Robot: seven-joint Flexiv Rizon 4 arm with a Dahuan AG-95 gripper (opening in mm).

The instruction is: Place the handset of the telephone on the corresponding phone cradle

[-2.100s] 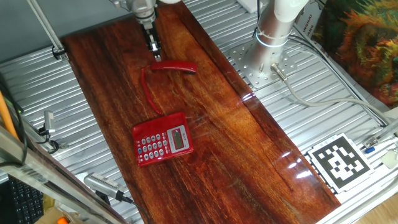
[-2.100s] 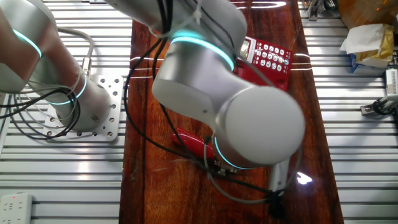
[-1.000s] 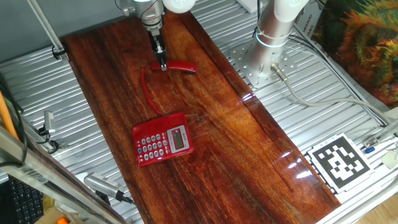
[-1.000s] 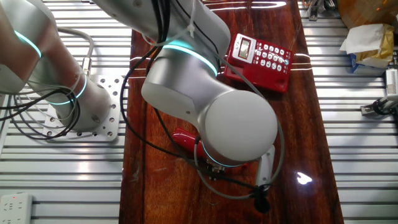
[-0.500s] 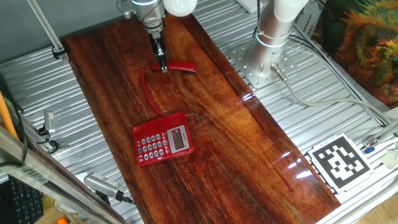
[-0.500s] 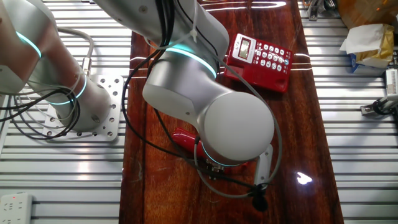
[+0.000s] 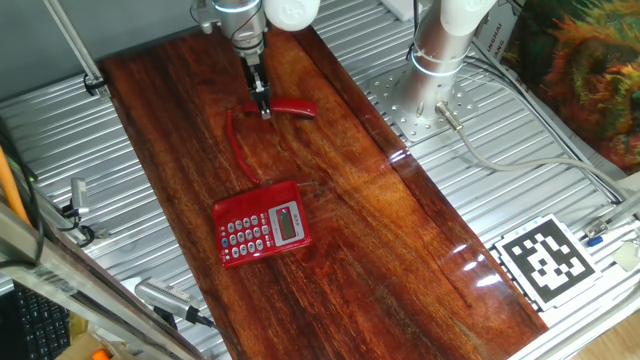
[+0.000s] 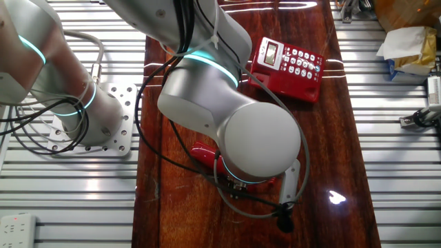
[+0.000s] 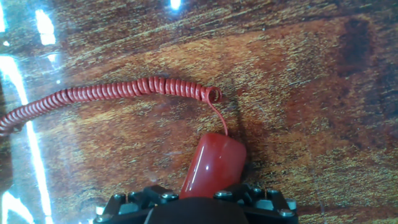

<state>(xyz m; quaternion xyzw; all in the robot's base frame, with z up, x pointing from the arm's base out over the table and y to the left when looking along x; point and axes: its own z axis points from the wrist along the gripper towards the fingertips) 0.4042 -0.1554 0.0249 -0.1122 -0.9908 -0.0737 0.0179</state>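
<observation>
1. The tool was down at the far end of the wooden counter, its fingers set on the handset near the cord end.
2. In the hand view, the handset ran straight up out from between the fingers, which looked clamped on it, though the fingertips themselves were out of frame.
3. The handset lay flat on the counter, well apart from the phone base, which sat nearer the middle of the board with its keypad and small display facing up.
4. The coiled cord stretched away to the left in the hand view and joined the handset's end by a thin straight lead.
5. In the other fixed view, the arm's big joint covered most of the handset; the phone base stood clear beyond it.
</observation>
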